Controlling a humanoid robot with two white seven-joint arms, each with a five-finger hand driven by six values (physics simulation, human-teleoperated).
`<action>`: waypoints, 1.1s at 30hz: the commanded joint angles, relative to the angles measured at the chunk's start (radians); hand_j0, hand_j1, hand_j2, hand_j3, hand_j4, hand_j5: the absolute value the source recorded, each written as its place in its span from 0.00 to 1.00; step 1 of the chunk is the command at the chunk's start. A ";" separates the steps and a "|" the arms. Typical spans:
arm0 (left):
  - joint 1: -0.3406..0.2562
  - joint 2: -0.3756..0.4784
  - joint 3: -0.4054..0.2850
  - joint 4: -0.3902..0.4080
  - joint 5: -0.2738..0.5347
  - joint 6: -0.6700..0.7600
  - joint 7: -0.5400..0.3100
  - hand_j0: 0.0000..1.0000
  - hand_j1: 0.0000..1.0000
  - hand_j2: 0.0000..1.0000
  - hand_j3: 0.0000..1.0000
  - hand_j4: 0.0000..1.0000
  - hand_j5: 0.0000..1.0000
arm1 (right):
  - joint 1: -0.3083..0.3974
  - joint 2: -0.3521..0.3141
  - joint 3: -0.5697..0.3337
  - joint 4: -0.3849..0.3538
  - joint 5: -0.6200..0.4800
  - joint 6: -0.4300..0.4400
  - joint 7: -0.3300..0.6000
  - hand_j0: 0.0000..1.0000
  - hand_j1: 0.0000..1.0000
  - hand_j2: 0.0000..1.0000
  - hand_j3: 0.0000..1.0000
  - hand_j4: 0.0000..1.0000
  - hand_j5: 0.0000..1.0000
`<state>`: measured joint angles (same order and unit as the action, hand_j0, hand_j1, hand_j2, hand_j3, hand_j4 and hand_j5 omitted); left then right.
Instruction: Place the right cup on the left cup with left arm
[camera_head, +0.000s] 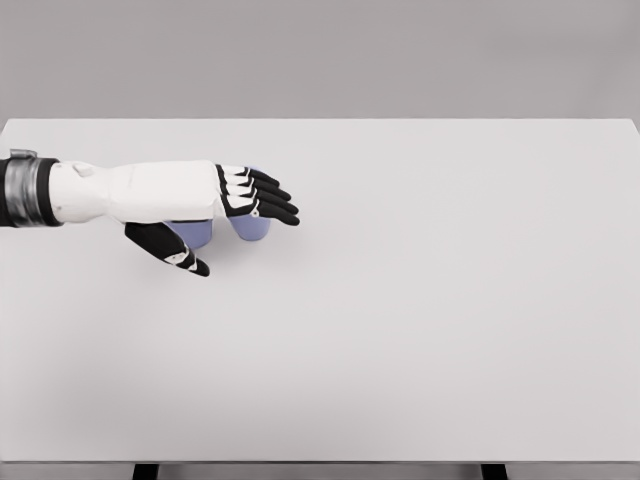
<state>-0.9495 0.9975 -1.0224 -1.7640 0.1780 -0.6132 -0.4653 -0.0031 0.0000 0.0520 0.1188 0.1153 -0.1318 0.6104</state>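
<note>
At left centre of the frame, the white left hand (215, 205) with black fingers hovers spread, gripping nothing, over two small lavender plastic cups (250, 227), probably light, stiff and slippery; take the right one around its sidewall.

Left arm stretched across the bench, right arm out of sight.

The left hand (215, 215) reaches in from the bench's left edge, forearm level and white, a dark cuff at the frame's edge. Its black fingers (268, 196) lie extended, pointing right, close together; the thumb (172, 250) hangs down and apart below the palm.
</note>
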 joint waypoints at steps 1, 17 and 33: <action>0.000 0.003 -0.001 0.000 0.008 0.002 0.000 1.00 1.00 1.00 1.00 1.00 1.00 | 0.002 0.000 0.000 0.001 0.000 0.003 0.000 1.00 1.00 1.00 1.00 1.00 1.00; -0.107 -0.106 -0.033 0.055 0.098 0.002 0.065 1.00 1.00 1.00 1.00 1.00 1.00 | -0.002 0.000 -0.003 -0.001 0.001 0.001 0.000 1.00 1.00 1.00 1.00 1.00 1.00; -0.152 -0.149 -0.027 0.020 0.152 0.523 -0.146 1.00 1.00 1.00 1.00 1.00 1.00 | -0.003 0.000 -0.003 -0.001 0.001 0.001 0.000 1.00 1.00 1.00 1.00 1.00 1.00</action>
<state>-1.0999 0.8639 -1.0562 -1.7516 0.3239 -0.0848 -0.6081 -0.0061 0.0000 0.0491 0.1178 0.1154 -0.1298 0.6104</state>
